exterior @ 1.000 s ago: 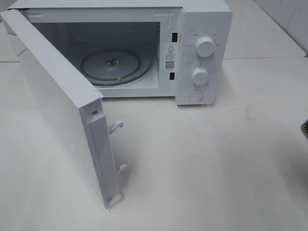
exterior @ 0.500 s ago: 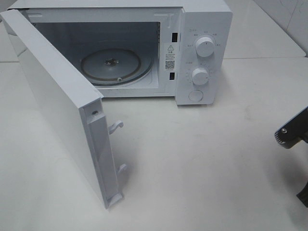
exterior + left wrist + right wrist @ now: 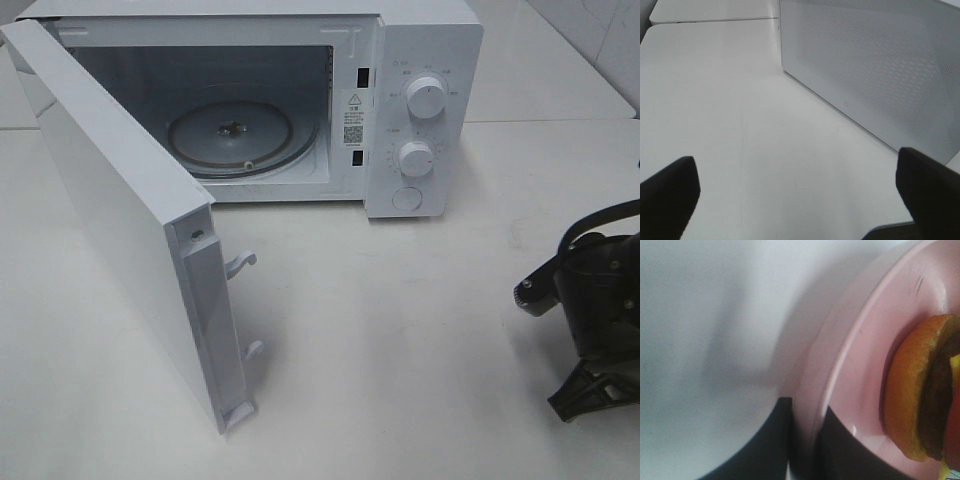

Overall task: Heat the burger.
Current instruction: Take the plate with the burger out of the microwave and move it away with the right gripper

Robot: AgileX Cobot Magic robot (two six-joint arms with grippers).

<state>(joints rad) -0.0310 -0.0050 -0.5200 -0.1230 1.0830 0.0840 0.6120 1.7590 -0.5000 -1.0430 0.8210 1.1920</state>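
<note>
Right wrist view: your right gripper (image 3: 802, 440) is clamped on the pink plate's (image 3: 860, 340) rim, burger (image 3: 920, 395) on the plate. Left gripper (image 3: 795, 190) fingers spread wide beside the microwave (image 3: 880, 65), over the tabletop (image 3: 715, 100).

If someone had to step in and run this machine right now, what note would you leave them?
Left gripper: jaws wide open, holding nothing, beside the outer face of the microwave door.
Right gripper: pinched shut on the rim of the pink plate, which carries the burger. In the high view only the arm shows, at the table's right edge; plate and burger are out of sight there.
Done: microwave door open, glass turntable bare.
Left: carry the plate onto the turntable, let go, shut the door, set the dials.
</note>
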